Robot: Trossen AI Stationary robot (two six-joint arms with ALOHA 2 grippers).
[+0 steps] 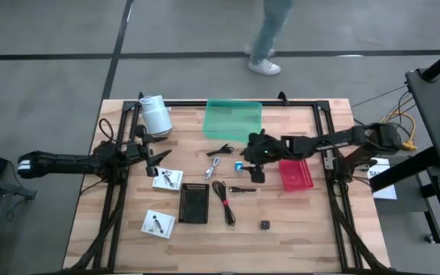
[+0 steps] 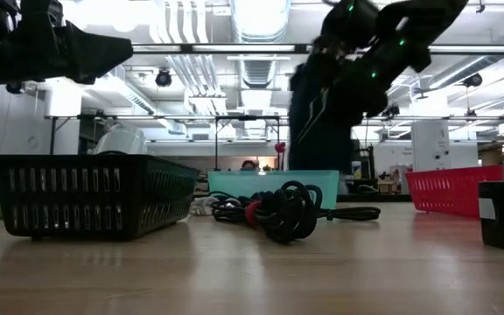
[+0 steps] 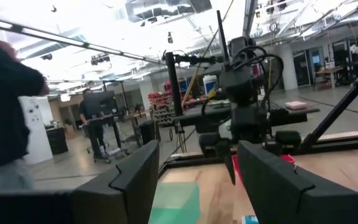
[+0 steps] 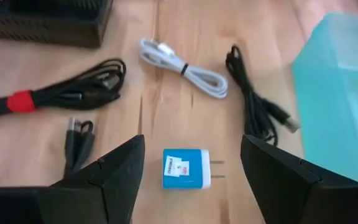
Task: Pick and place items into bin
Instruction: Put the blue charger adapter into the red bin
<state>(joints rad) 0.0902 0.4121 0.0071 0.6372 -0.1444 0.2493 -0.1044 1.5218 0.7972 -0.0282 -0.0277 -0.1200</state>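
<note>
A small blue-and-white plug (image 4: 186,168) lies flat on the wooden table, and my right gripper (image 4: 192,142) hovers open above it, slanting down, with a finger on either side and touching nothing. Around it lie a coiled white cable (image 4: 182,67), a black cable bundle with a red band (image 4: 55,93) and two thin black cables (image 4: 257,102) (image 4: 78,138). Two white printed cards (image 1: 166,179) (image 1: 157,223) and a small black cube (image 1: 266,224) rest on the table. My left gripper (image 1: 155,156) stays open and raised at the table's left.
A green translucent bin (image 1: 233,120) stands at the far middle, a red basket (image 1: 296,174) right of the plug, a black basket (image 1: 194,202) near the middle. A white roll (image 1: 156,114) stands at the far left. A person walks beyond the far edge.
</note>
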